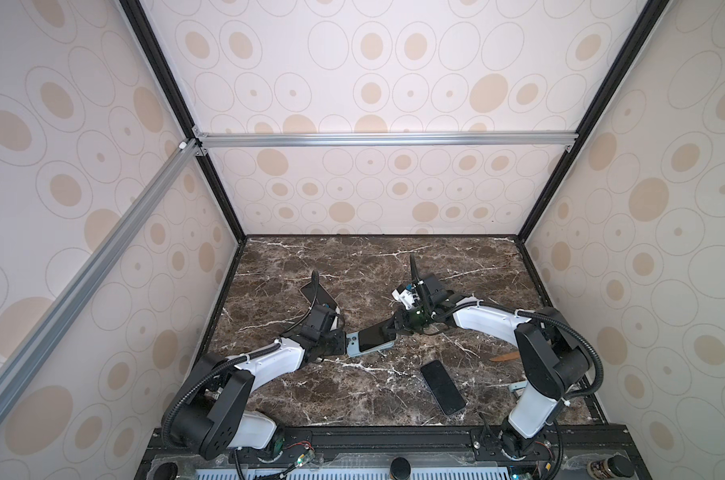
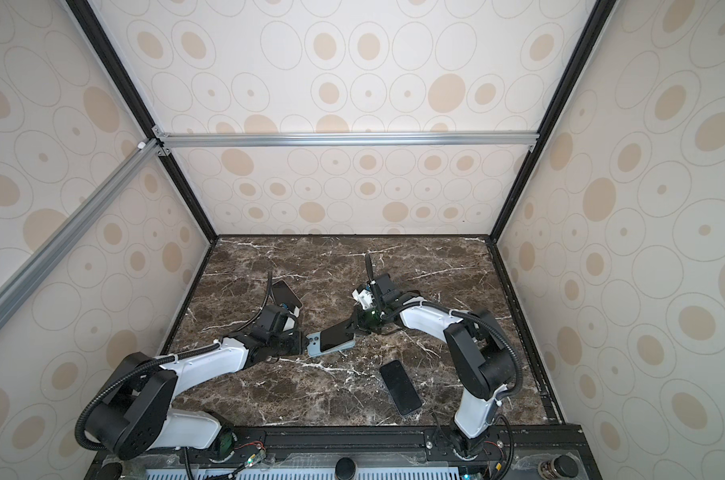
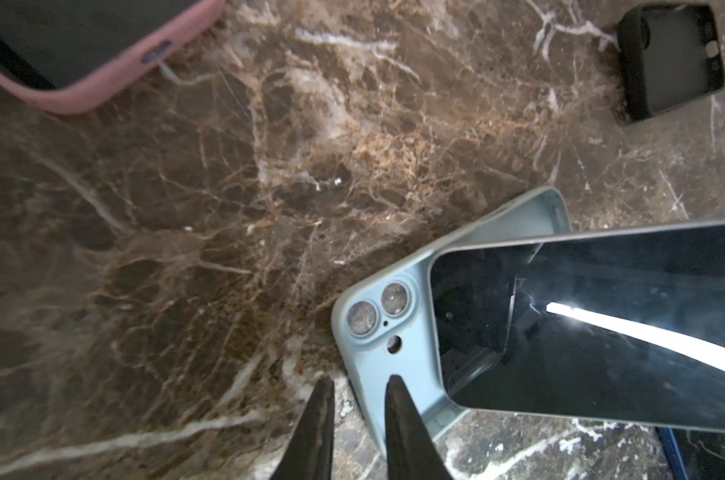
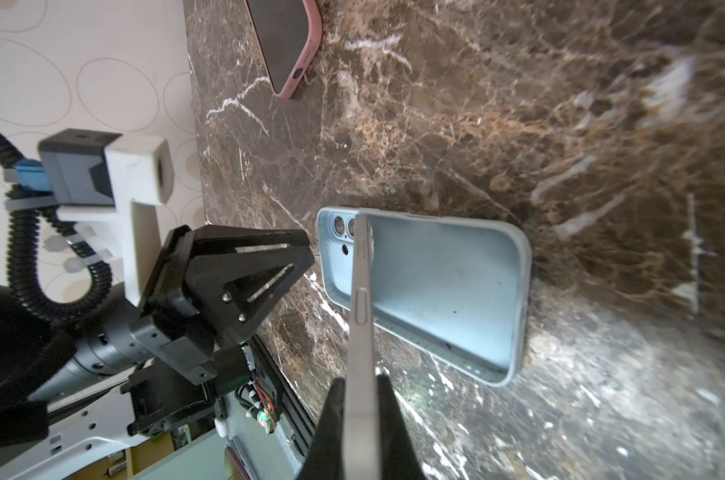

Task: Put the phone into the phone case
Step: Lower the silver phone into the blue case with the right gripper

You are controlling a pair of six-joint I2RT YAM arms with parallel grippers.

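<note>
Right gripper (image 4: pixel 360 384) clamps the phone (image 4: pixel 361 299) edge-on, tilted over the pale-blue phone case (image 4: pixel 435 286) on the worktop (image 4: pixel 435 124); left gripper (image 3: pixel 358 384), jaws narrowly parted, sits at the case's camera end.

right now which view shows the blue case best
The right wrist view: the case lies open with most of its inside in sight, the phone edge-on above it. The left wrist view shows only its camera end; in both top views the case is small, mostly under the phone.
</note>
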